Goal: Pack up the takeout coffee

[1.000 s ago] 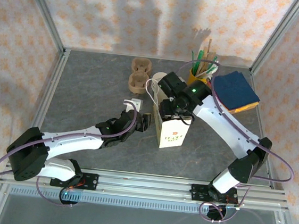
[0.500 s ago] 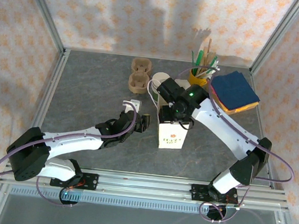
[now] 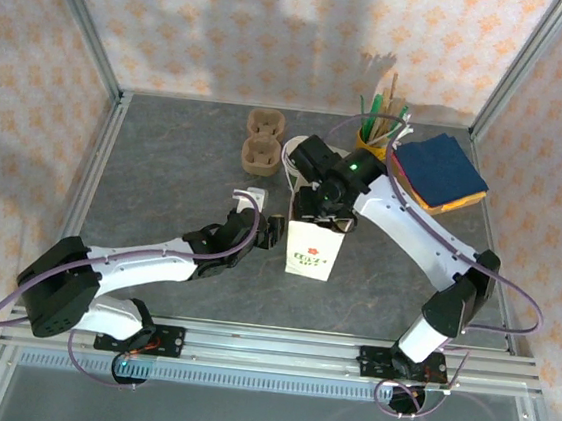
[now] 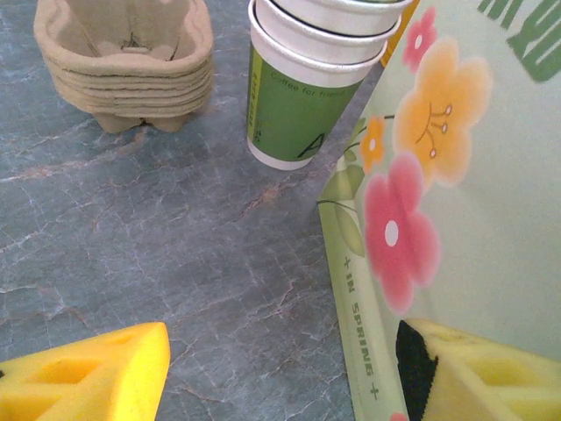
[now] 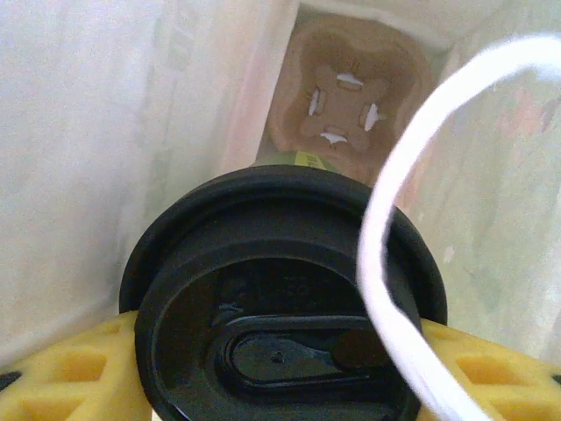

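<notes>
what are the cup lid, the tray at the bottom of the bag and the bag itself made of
Lid: black plastic, by its glossy sheen and moulded sip recess. Tray: moulded paper pulp, likely; matte brown, fibrous, soft-edged. Bag: seemingly smooth paper, with a printed floral pattern and a creased edge.

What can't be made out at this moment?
Right wrist: cup walls, hidden under its lid; whether it touches the carrier below, unclear.
Top: bag inside, hidden by the right arm.
Left wrist: cup stack top, cut off by the upper edge; bag top too.
</notes>
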